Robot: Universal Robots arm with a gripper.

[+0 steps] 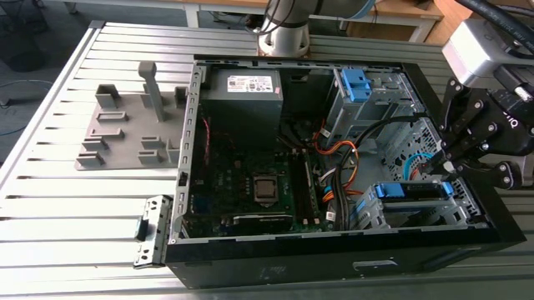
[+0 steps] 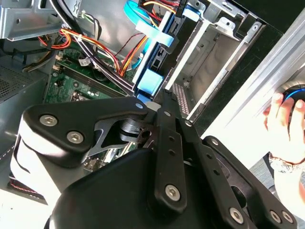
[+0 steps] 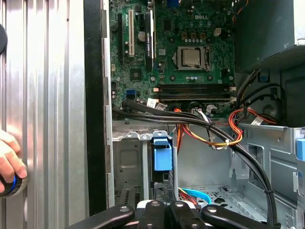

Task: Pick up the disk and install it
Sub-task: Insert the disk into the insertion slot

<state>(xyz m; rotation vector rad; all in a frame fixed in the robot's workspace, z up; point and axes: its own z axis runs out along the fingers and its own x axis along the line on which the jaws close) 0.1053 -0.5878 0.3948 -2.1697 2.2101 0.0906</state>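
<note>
Disk [image 1: 411,189], framed in blue plastic, sits inside the metal drive cage [image 1: 457,214].

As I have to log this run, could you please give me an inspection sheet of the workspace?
Surface: slotted metal table bearing an open computer case.
Job's things: disk, in its blue bracket, sits in the drive cage at the exterior view's right.
Clutter: grey fixture plate beside the case.
Claw: claw close over the disk's end; contact unclear.
Cables: orange, red and black bundle crosses the case.
Surroundings: a person's hand on the table; arm base behind.
</note>
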